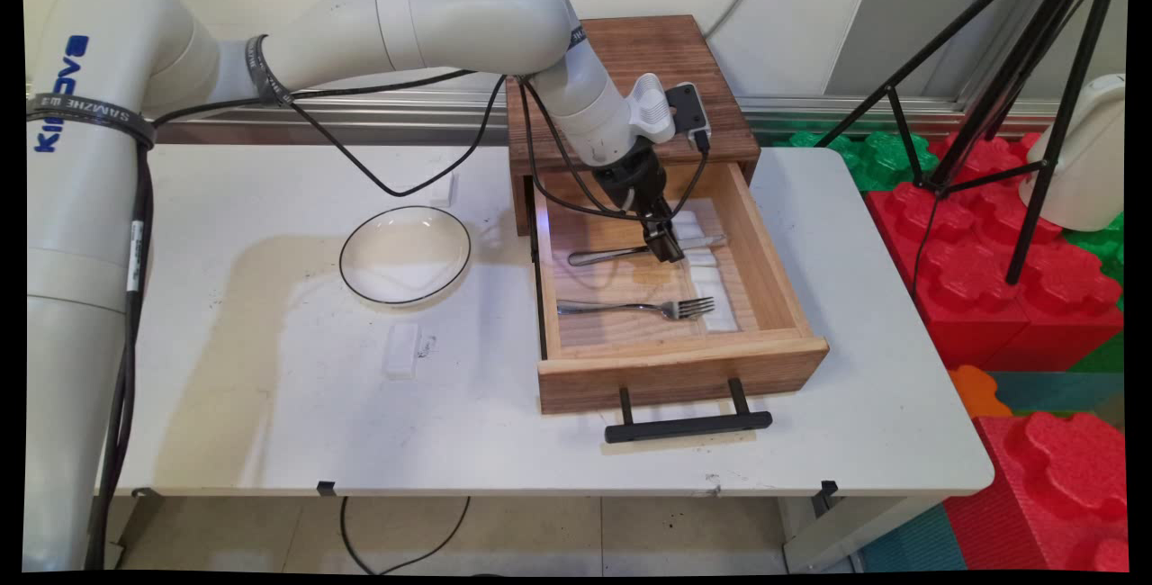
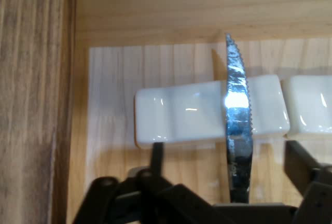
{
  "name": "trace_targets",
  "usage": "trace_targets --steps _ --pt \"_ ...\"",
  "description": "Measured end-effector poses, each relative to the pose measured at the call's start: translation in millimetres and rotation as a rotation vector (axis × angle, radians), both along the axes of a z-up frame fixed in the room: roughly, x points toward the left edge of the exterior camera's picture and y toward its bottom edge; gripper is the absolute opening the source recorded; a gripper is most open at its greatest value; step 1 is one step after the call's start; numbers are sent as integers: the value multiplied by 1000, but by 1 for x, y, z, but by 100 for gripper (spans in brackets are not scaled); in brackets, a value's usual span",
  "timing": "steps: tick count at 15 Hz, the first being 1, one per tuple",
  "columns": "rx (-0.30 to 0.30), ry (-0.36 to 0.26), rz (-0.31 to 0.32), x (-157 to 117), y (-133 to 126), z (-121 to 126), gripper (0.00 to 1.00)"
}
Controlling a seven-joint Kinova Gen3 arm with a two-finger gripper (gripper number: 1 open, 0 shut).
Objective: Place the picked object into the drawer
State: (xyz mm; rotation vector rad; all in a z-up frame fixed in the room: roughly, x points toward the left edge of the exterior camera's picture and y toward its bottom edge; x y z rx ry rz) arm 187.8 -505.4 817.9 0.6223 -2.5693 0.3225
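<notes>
A wooden drawer (image 1: 677, 371) stands pulled out of a small wooden cabinet (image 1: 630, 54) on the white table. Inside lie a knife (image 1: 605, 255) and, nearer the front, a fork (image 1: 637, 306), both with their tips on a row of white rests (image 1: 711, 283). My gripper (image 1: 666, 247) is down in the drawer over the knife, where handle meets blade. In the hand view the serrated blade (image 2: 237, 105) lies across a white rest (image 2: 176, 114), and the gripper (image 2: 224, 154) is open with a finger on either side of the blade, clear of it.
A black-rimmed white plate (image 1: 405, 254) sits left of the drawer, with a small white rest (image 1: 401, 349) in front of it and another (image 1: 443, 189) behind. The drawer's black handle (image 1: 688, 425) juts toward the table's front. A black tripod (image 1: 1017, 117) and red foam blocks (image 1: 990, 279) stand at right.
</notes>
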Motion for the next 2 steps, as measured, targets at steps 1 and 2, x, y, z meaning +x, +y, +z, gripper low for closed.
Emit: trace_targets --steps 1,2 --pt "-3 2 3 0 -1 -1 100" --pt "-4 3 4 0 -1 -1 100"
